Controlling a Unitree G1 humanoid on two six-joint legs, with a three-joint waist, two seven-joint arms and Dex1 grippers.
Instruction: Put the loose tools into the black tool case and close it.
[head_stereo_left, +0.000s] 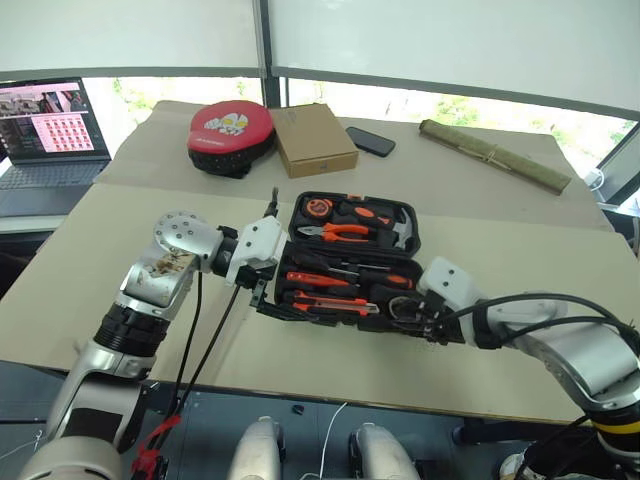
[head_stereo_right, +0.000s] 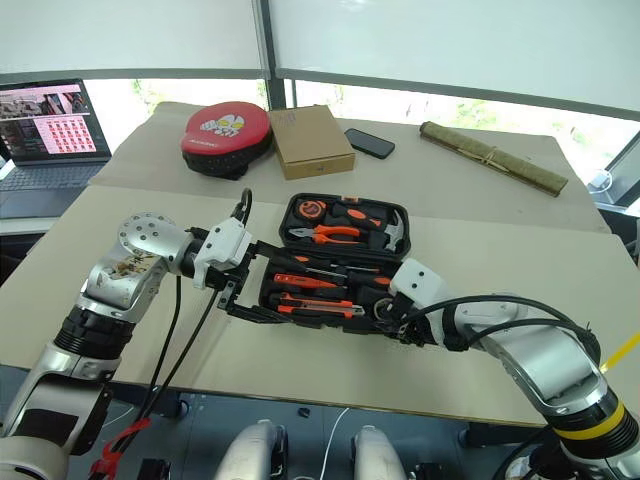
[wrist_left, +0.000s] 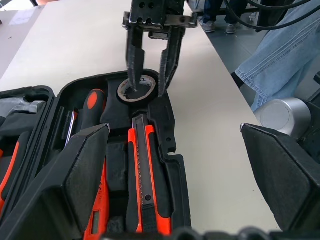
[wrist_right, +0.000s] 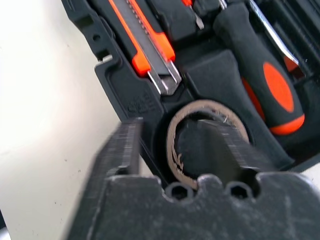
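The black tool case (head_stereo_left: 350, 255) lay open on the surface (head_stereo_left: 520, 260), its lid half propped toward the far side with pliers and other tools seated in it. In the near half the utility knife (wrist_left: 141, 175) was seen lying in its moulded slot, an orange-and-black screwdriver (wrist_left: 90, 107) in the slot beside it, and the slim orange tester screwdriver (wrist_left: 99, 210) toward the case's left end. The tape roll (wrist_left: 136, 88) sat in its round recess at the case's right end, with one finger of the right gripper (wrist_left: 151, 75) inside the roll's hole and the other outside its wall, the jaws parted rather than clamped, so the roll was judged to be just let go. The left gripper (head_stereo_left: 262, 296) was held spread wide and empty at the case's left edge. No loose tool was seen on the surface, so packing was judged essentially done; the lid was left to be folded down and latched.
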